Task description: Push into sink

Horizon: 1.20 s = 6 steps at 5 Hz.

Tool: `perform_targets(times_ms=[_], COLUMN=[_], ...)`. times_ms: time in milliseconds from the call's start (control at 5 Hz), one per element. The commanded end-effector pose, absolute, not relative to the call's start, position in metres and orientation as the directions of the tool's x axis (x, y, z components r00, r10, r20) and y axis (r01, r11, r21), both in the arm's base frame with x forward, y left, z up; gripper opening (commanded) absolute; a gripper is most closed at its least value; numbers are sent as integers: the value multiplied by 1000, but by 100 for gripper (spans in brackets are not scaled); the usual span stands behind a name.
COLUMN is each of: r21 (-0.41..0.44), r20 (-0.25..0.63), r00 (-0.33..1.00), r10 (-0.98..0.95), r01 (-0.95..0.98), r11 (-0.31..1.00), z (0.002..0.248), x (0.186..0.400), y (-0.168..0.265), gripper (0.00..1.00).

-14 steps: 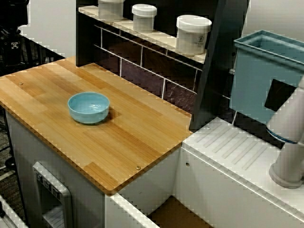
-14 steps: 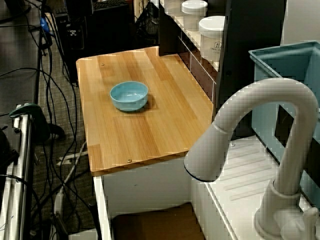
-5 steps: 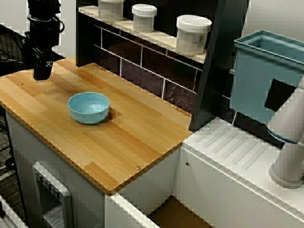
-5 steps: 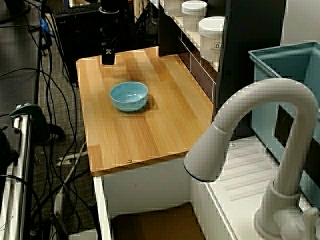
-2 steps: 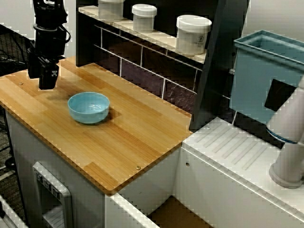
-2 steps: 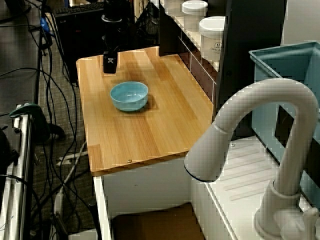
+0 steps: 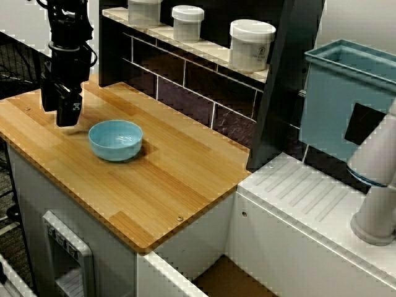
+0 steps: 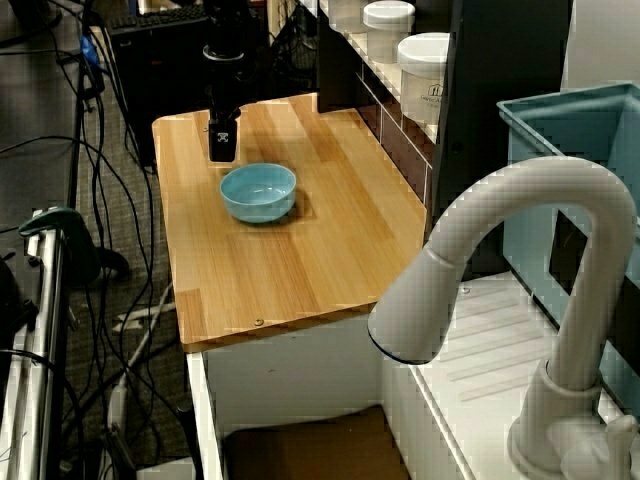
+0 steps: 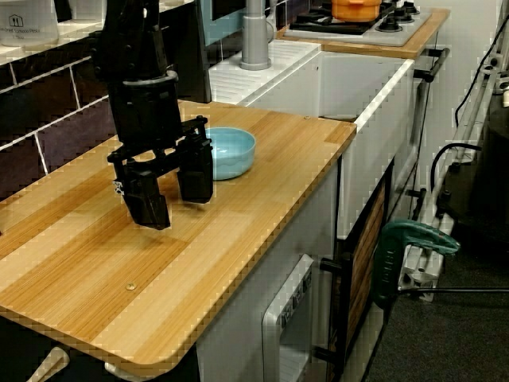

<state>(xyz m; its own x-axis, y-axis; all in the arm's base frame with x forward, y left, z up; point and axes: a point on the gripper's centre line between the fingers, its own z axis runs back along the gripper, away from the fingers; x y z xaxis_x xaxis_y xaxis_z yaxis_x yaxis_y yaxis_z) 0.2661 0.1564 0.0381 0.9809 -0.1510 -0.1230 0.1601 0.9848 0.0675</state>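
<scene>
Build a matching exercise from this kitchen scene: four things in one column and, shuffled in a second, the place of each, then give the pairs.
Things:
1. blue bowl
2. end effector
3. white jars
4. orange pot

Places:
A. on the hob
B. on the shelf above the dark tiles
C. on the wooden counter
D. above the counter, beside the bowl, on its side away from the sink

Pairs: 1-C, 2-D, 3-B, 4-A

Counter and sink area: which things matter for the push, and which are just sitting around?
For the job:
blue bowl
sink
gripper, open, beside the bowl

Just there:
white jars on the shelf
teal bin
faucet
draining board
orange pot
</scene>
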Motion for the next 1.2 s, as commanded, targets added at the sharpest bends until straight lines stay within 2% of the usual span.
perform_targets(times_ms=[0, 400, 1000], r21=[108, 107, 92], r20=[-53, -46, -74], r00=[987, 987, 976], r10=[-152, -155, -206], r01=[157, 159, 212], r11=[982, 981, 973], z=[58, 61, 49], x=[275, 290, 287], y=[148, 137, 109], gripper=[100, 100, 100])
